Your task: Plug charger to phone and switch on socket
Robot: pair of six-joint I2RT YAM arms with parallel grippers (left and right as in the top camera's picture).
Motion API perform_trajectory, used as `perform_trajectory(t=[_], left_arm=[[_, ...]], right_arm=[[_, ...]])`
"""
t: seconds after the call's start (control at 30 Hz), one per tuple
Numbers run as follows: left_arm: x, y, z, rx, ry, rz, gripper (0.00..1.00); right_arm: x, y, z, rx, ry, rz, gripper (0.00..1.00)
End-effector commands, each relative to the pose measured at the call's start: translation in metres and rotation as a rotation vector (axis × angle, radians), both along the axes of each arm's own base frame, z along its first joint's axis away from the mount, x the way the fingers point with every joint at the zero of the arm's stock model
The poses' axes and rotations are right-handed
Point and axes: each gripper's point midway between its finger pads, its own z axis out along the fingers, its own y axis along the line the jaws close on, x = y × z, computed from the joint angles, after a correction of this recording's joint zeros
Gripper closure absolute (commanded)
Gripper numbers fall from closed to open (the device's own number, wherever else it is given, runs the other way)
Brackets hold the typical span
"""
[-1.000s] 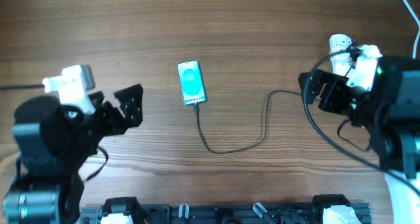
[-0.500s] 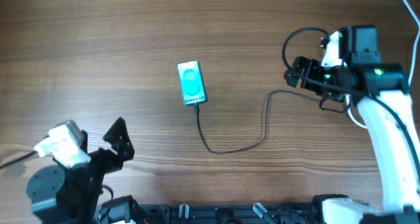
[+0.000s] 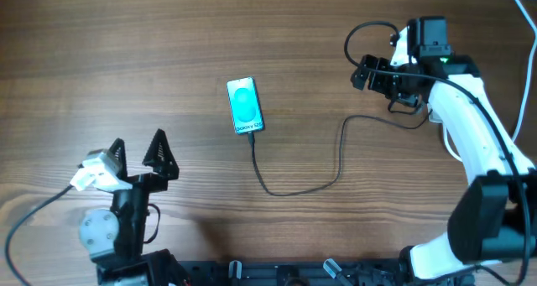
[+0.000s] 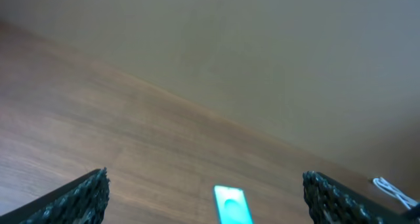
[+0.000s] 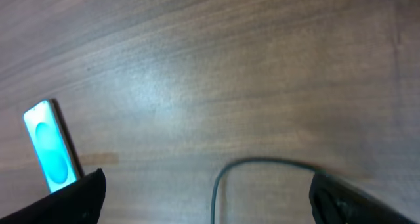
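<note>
**Wooden tabletop update: plugged in by the look of it, switch left to do**

Finds the phone (image 3: 245,106) flat at mid-table, with the charger (image 3: 339,152) tip touching its lower end. Probably plugged in, then. Shows no socket in any view, so cannot tell whether switched on. Puts the left gripper (image 3: 138,148) well apart from the phone, fingers spread, holding nothing. Has the right gripper (image 3: 375,78) spread and empty too, near the charger's far stretch.

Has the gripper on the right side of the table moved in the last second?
Yes. In the overhead view the right gripper has swung toward the far edge and somewhat nearer the phone, which has stayed put.
</note>
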Motion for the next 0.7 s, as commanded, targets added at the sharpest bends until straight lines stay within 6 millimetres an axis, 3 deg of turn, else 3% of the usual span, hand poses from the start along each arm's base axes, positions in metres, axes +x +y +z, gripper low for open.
perform_trajectory(t=[0.0, 0.33, 0.67], left_arm=[[0.002, 0.000, -0.023, -0.039, -0.016, 0.002, 0.00], [0.001, 0.009, -0.059, -0.041, 0.000, 0.055, 0.00], [0.001, 0.011, -0.059, -0.031, 0.000, 0.069, 0.00]], right_arm=[[0.010, 0.003, -0.007, -0.004, -0.019, 0.017, 0.00], [0.011, 0.003, -0.007, -0.004, -0.023, 0.017, 0.00], [0.011, 0.003, -0.007, -0.004, -0.023, 0.016, 0.00]])
